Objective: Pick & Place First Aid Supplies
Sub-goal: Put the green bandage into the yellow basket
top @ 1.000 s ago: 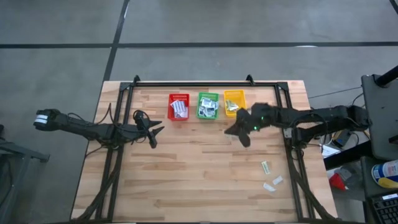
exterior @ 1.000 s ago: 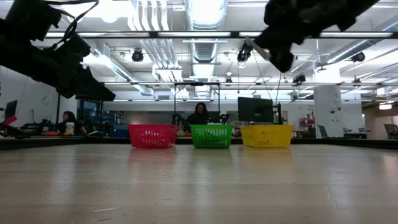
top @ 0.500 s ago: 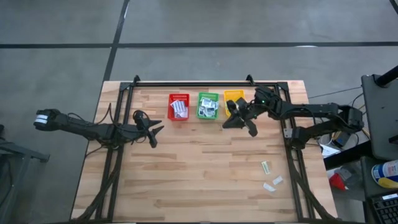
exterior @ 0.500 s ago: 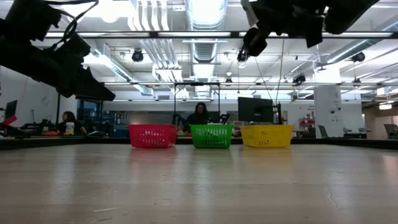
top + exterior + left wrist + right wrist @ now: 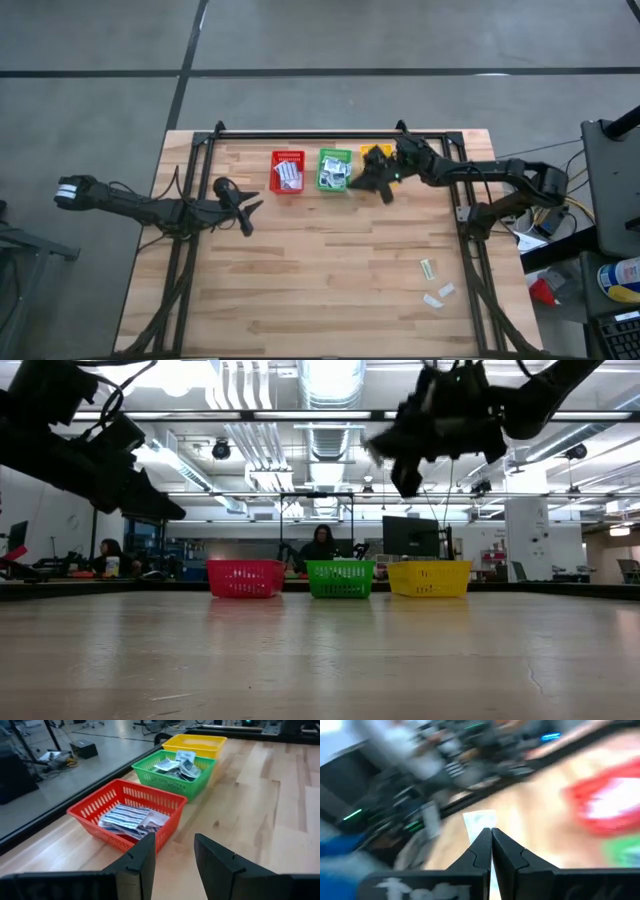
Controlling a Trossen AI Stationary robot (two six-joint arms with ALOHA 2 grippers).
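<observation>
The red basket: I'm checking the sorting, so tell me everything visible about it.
The red basket is a small oblong plastic tray with slotted lattice walls and a solid rim. It stands upright on the wooden table near the far edge, at the left end of the row, beside the green basket with a gap between. Inside lie flat white packets with blue stripes. No gripper touches it.
</observation>
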